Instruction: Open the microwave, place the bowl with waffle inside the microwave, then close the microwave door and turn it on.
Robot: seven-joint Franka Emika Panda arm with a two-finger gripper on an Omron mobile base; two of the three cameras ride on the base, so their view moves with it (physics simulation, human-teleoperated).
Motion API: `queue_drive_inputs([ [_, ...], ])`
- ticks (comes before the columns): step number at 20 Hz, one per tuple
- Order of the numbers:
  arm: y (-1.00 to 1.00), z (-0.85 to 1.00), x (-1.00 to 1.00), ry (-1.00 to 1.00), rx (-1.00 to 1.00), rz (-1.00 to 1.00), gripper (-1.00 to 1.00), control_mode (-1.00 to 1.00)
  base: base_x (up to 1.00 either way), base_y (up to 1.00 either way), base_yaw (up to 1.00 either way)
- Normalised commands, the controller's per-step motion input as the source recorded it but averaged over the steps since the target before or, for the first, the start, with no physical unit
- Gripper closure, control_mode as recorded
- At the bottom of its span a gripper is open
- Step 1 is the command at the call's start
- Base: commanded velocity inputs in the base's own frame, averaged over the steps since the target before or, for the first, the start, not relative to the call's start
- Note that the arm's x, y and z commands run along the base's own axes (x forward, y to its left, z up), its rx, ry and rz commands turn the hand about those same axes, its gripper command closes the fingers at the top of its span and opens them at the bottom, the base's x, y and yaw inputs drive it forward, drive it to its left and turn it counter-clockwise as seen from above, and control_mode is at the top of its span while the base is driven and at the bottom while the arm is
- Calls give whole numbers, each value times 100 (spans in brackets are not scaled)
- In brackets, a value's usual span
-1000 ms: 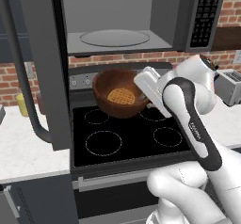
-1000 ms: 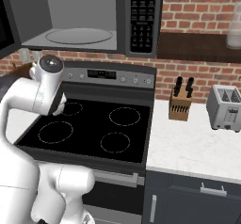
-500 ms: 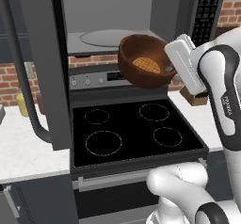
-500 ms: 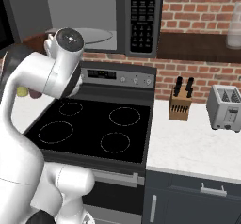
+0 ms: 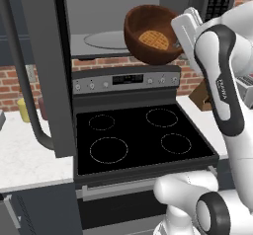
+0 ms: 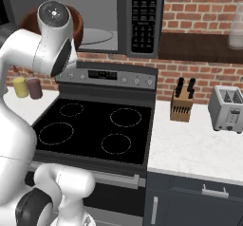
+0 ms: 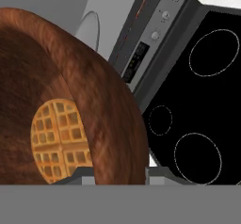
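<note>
Two-finger gripper [image 5: 174, 40], jaws clamped on the rim of the tilted dark brown wooden bowl [image 5: 150, 34] with golden grid-patterned waffle [image 5: 151, 39], at the open dark grey microwave [image 5: 118, 12]; next, likely onto the round glass turntable [image 5: 104, 39]

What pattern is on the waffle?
A grid of little squares on the golden-tan waffle, clearest in the hand view.

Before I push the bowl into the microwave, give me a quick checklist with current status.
1. Microwave door swung open: ok.
2. Bowl gripped at its rim, jaws astride it: ok.
3. Waffle in the bowl: ok, though the bowl is tilted steeply.
4. Turntable free of other items: ok.
5. Bowl raised to the cavity's level: ok.
6. Bowl clears the cavity's roof: cannot tell.
</note>
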Motion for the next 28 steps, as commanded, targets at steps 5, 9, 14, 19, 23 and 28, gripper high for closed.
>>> queue_drive_inputs([
  [5,0,0,71,7,0,-7,100,-100,0,0,0],
  [9,2,0,78,6,0,0,100,-100,0,0,0],
  [14,5,12,51,-1,1,0,100,-100,0,0,0],
  [19,9,3,56,-1,3,0,100,-100,0,0,0],
  [23,16,0,69,0,1,-3,100,-100,0,0,0],
  [28,15,-3,71,0,0,-8,100,-100,0,0,0],
])
